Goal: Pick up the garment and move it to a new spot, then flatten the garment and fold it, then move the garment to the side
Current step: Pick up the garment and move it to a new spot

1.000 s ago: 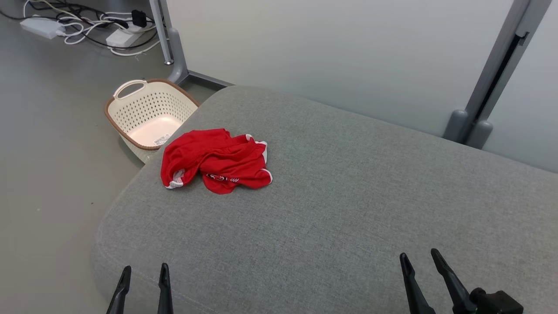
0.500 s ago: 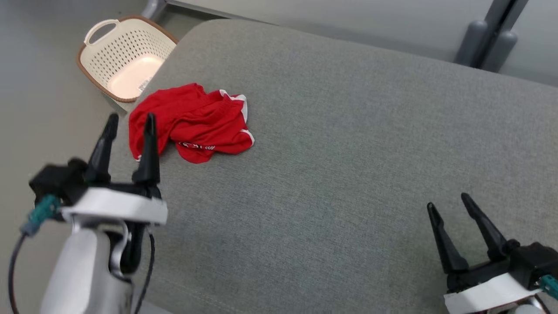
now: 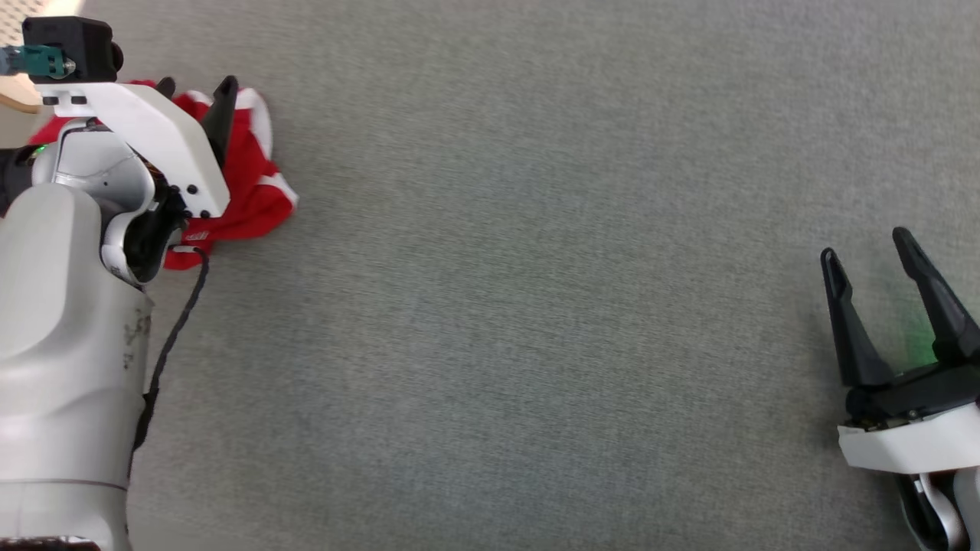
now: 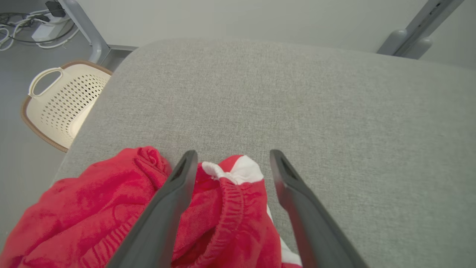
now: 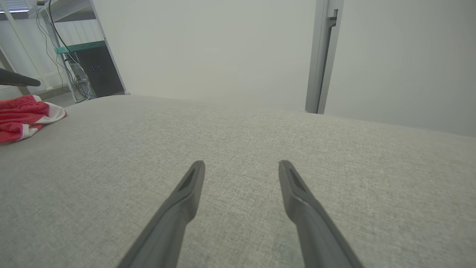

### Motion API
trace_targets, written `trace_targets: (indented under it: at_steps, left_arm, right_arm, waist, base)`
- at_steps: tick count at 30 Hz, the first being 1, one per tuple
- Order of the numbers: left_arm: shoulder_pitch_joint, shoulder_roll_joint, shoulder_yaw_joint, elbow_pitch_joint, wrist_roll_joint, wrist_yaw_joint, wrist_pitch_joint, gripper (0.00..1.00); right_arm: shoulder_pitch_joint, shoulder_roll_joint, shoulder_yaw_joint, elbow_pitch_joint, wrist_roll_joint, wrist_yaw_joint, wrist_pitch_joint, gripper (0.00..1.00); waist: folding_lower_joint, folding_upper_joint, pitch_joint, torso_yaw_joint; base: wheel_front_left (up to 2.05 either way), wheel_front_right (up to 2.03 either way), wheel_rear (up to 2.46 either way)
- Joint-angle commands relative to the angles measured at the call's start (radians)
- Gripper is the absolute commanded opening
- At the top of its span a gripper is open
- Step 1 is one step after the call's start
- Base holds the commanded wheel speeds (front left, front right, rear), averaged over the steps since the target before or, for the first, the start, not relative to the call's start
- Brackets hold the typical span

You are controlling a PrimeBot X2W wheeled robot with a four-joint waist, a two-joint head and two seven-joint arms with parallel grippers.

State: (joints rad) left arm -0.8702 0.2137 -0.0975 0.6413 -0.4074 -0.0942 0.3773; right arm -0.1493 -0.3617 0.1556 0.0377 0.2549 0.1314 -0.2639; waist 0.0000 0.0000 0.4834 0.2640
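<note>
The garment (image 3: pixel 256 195) is a crumpled red piece with white trim, lying near the left edge of the grey cushion (image 3: pixel 536 268). My left arm covers much of it in the head view. My left gripper (image 3: pixel 195 84) hovers over it, open. In the left wrist view the left gripper (image 4: pixel 232 154) has its fingers straddling the white-trimmed waistband of the garment (image 4: pixel 93 216), with nothing gripped. My right gripper (image 3: pixel 865 245) stands open over bare cushion at the right, and the right wrist view shows this right gripper (image 5: pixel 241 163) far from the garment (image 5: pixel 22 115).
A cream perforated basket (image 4: pixel 63 108) with a brown rim stands on the floor beside the cushion's left edge. Grey metal posts (image 4: pixel 409 37) and a pale wall run behind the cushion. Cables and a power strip (image 4: pixel 41 31) lie on the floor at far left.
The head camera has tilted down and closer to the cushion. My left arm has reached forward, bringing its open fingers over the garment. The garment itself has not moved.
</note>
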Motion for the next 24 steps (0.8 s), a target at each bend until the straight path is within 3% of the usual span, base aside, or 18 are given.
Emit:
trace_targets:
  at_steps: [1,5,11,12,13,14,24]
  left_arm:
    - [-0.024,0.026,-0.005,0.046,0.01,0.015,0.035,1.0]
    - [-0.038,0.064,-0.025,0.144,0.049,0.052,0.083,1.0]
    - [-0.024,0.034,-0.019,0.231,0.007,0.032,0.099,1.0]
    - [-0.027,0.03,-0.017,0.24,0.004,0.029,0.087,0.51]
    - [-0.03,0.03,-0.016,0.245,0.005,0.026,0.064,0.16]
    - [-0.034,0.03,-0.015,0.248,0.006,0.026,0.038,0.0]
    - [-0.001,0.052,0.0,0.16,-0.008,-0.02,-0.36,0.0]
  right_arm:
    - [-0.02,-0.008,-0.008,-0.015,-0.001,-0.002,0.0,1.0]
    - [-0.036,-0.015,-0.01,-0.025,-0.001,-0.002,0.0,1.0]
    - [-0.049,-0.013,-0.016,-0.026,-0.007,-0.002,0.0,1.0]
    - [-0.052,-0.015,-0.014,-0.024,-0.006,-0.002,0.001,1.0]
    - [-0.055,-0.015,-0.014,-0.022,-0.007,-0.002,0.001,1.0]
    - [-0.058,-0.014,-0.012,-0.021,-0.006,-0.002,0.001,1.0]
    - [-0.065,0.044,0.009,-0.006,0.017,-0.002,0.0,1.0]
  waist:
    - [0.0,0.0,0.066,-0.056]
    - [0.0,0.0,0.092,-0.069]
    - [0.0,0.0,0.118,-0.06]
    - [0.0,0.0,0.12,-0.058]
    - [0.0,0.0,0.122,-0.056]
    - [0.0,0.0,0.123,-0.054]
    - [0.0,0.0,-0.002,-0.092]
  base:
    - [0.0,0.0,0.0]
    - [0.0,0.0,0.0]
    - [0.0,0.0,0.0]
    - [0.0,0.0,0.0]
    - [0.0,0.0,0.0]
    - [0.0,0.0,0.0]
    - [0.0,0.0,0.0]
